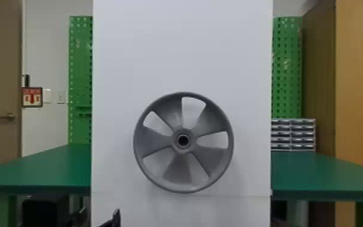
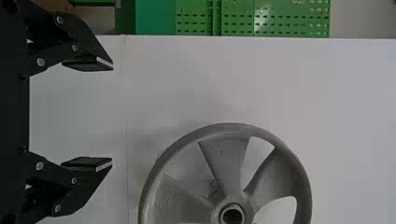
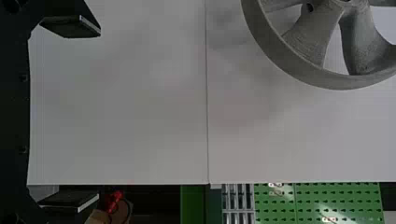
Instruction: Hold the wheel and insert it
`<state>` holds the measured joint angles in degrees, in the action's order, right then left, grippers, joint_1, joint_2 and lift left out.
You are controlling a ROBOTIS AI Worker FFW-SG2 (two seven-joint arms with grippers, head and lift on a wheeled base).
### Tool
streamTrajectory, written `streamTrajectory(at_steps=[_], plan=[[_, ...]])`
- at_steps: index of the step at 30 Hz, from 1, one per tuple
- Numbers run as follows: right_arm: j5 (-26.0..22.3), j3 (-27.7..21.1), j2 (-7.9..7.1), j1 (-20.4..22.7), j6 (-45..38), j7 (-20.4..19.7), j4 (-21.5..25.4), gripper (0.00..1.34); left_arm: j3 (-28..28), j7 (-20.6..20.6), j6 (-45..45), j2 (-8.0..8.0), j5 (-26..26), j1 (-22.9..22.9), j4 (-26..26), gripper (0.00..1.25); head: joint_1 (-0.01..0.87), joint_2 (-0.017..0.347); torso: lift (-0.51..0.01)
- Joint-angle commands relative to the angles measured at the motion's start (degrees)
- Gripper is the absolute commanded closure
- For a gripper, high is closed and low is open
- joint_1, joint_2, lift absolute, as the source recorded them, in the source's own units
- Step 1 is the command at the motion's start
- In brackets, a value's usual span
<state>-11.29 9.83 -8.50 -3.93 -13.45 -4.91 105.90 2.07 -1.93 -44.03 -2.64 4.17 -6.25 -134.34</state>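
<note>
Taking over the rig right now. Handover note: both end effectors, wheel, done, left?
Left end effector: open, holding nothing.
Right end effector: open, holding nothing.
Gray round spoked wheel with a central hub hole: upright, face-on at the flat white panel; its support behind is hidden.
Done: no grip on the wheel; whether it is seated on anything, can't tell.
Left: hold the wheel, then insert it.

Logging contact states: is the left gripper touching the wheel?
Apart. The left wrist view shows the left gripper open, with white panel between its fingertips and the wheel.
</note>
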Motion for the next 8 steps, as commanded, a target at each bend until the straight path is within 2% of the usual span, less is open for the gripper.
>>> streamTrajectory(at_steps=[1, 4, 8], plan=[[-0.66, -0.07, 0.86, 0.15, -0.09, -0.01, 0.09, 0.08, -0.75, 0.00, -0.09, 0.62, -0.39, 0.89, -0.05, 0.52, 0.005, 0.075, -0.482], [-1.63, -0.16, 1.21, -0.12, -1.32, -0.01, 0.18, 0.08, -0.84, 0.00, 0.00, 0.97, -1.01, 1.15, -0.05, 0.52, 0.005, 0.075, -0.482], [-2.24, 0.63, 0.77, -0.91, -1.85, -0.01, 0.27, 0.08, -0.84, 0.00, 0.08, 0.88, -0.92, 1.24, 0.04, 0.52, 0.005, 0.075, -0.482]])
